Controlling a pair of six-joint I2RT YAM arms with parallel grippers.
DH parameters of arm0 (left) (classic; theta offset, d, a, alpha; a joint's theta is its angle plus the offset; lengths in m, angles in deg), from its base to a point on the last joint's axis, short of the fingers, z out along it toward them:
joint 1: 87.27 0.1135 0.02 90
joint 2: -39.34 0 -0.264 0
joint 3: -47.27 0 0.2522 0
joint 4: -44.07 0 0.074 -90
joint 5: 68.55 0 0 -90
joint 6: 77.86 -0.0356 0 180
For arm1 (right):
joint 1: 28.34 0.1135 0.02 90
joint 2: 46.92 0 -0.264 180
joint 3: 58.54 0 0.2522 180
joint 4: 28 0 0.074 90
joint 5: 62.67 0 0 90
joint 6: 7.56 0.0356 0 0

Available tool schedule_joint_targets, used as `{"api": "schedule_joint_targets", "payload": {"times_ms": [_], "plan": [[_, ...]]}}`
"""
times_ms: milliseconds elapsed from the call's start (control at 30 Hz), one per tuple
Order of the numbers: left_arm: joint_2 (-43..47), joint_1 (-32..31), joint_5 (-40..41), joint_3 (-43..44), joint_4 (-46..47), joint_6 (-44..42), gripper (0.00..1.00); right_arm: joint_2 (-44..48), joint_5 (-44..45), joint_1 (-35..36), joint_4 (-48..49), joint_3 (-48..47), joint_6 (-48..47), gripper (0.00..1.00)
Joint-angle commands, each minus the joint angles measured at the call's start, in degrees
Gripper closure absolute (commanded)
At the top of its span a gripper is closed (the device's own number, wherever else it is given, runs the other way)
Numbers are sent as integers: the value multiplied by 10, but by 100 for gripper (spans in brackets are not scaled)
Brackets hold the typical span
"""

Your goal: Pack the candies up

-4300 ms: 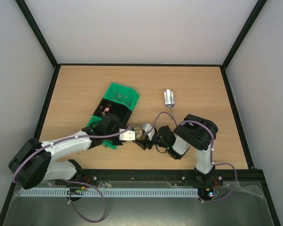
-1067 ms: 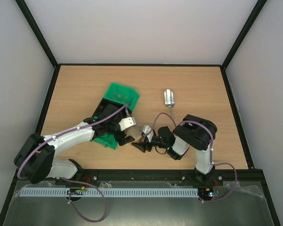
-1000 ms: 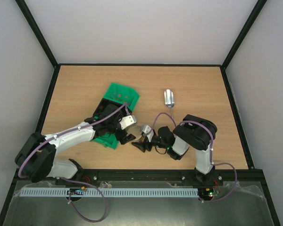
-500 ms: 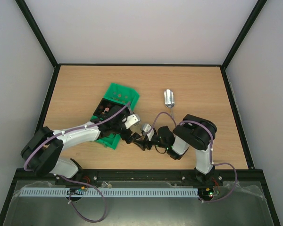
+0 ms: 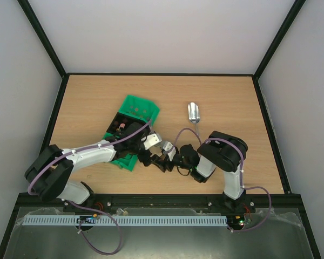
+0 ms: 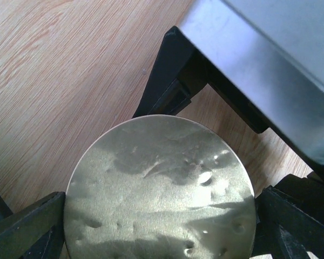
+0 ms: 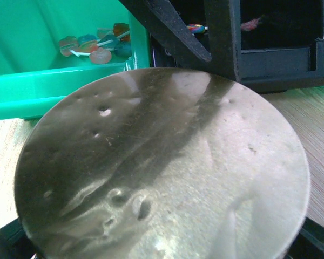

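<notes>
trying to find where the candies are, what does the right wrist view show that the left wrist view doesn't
Only the right wrist view shows the candies: a small cluster lies in the green bin, and a few more coloured bits show in the black compartment beside it. Only the left wrist view shows a grey flat part with black pieces under it, probably the other arm. Both views show the round metal lid filling the foreground, with the wooden table under it.
</notes>
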Motion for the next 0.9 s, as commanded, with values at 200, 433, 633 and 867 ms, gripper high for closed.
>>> {"api": "schedule_joint_targets", "payload": {"times_ms": [200,433,633,867], "plan": [[-7,7,-17,3,-54,-79,18,-2,-50,3,0,8,-16,88],[5,31,-71,5,-120,-268,19,16,-151,3,-11,20,-53,89],[-9,42,-127,34,-243,-484,18,27,-218,3,-41,19,-62,89],[-42,43,-129,82,-276,-555,7,29,-225,3,-57,15,-59,89]]}}
